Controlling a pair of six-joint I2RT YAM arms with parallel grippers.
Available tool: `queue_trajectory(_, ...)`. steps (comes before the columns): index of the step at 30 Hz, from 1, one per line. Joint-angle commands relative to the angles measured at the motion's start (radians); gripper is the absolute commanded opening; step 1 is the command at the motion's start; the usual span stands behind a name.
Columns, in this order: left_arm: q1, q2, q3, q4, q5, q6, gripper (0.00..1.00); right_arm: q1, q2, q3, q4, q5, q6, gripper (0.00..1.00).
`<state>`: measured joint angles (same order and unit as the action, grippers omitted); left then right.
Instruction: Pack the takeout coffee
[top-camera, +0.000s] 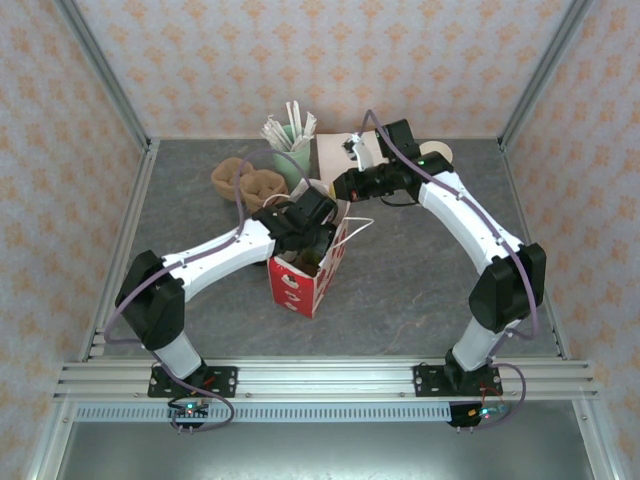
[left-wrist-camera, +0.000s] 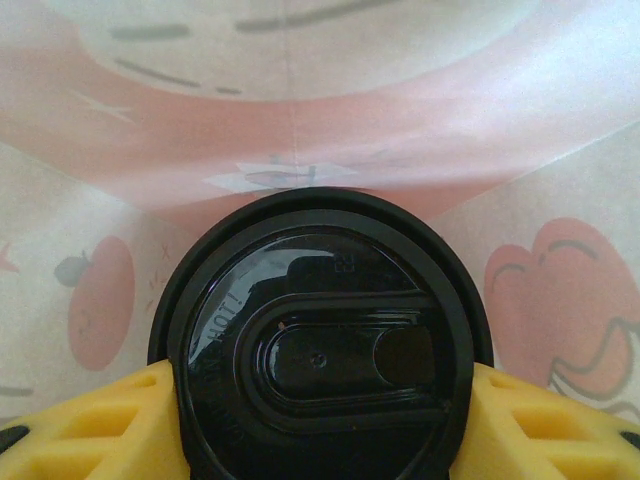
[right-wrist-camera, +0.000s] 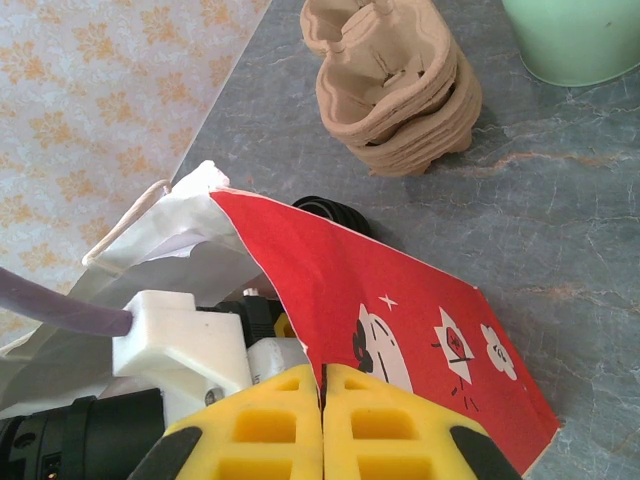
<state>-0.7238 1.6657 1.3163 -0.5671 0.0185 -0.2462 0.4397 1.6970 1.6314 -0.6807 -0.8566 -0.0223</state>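
Left fingers (left-wrist-camera: 100, 430) clasp the coffee (left-wrist-camera: 320, 340) inside the bag (left-wrist-camera: 300, 130); right fingers (right-wrist-camera: 260, 430) pinch the bag's rim. Lower it upright to the bottom before releasing, mouth held open.

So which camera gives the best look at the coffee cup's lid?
The left wrist view: the coffee's black lid sits close up between the left gripper's fingers, inside the paper bag. From above, that arm covers the bag's mouth; the right wrist view faces the bag's red outside.

Yellow gripper (left-wrist-camera: 320, 425) clasps takeout coffee (left-wrist-camera: 320, 320) inside bag (left-wrist-camera: 300, 110)
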Motion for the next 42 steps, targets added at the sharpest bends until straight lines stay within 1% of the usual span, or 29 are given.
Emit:
queue_trajectory(1, 0.016, 0.048, 0.006, -0.004, 0.006, -0.030, 0.57, 0.014, -0.012, -0.003, -0.002, -0.052, 0.013, 0.07)
queue_trajectory(10, 0.016, 0.071, 0.006, 0.003, -0.005, -0.037, 0.57, 0.013, -0.016, -0.011, 0.004, -0.055, 0.018, 0.07)
queue_trajectory(20, 0.023, 0.061, 0.091, -0.037, 0.002, -0.043, 0.57, 0.014, -0.019, -0.016, 0.012, -0.056, 0.022, 0.07)
queue_trajectory(28, 0.024, 0.041, 0.100, -0.048, 0.009, -0.049, 0.58, 0.014, -0.028, -0.031, 0.021, -0.050, 0.024, 0.07)
queue_trajectory(32, 0.026, 0.045, 0.100, -0.056, 0.005, -0.047, 0.61, 0.014, -0.025, -0.028, 0.026, -0.053, 0.027, 0.07)
queue_trajectory(37, 0.028, 0.058, 0.107, -0.059, 0.008, -0.045, 0.62, 0.014, -0.023, -0.028, 0.026, -0.053, 0.028, 0.07)
queue_trajectory(42, 0.029, 0.067, 0.131, -0.065, 0.007, -0.047, 0.65, 0.013, -0.022, -0.027, 0.026, -0.052, 0.030, 0.07)
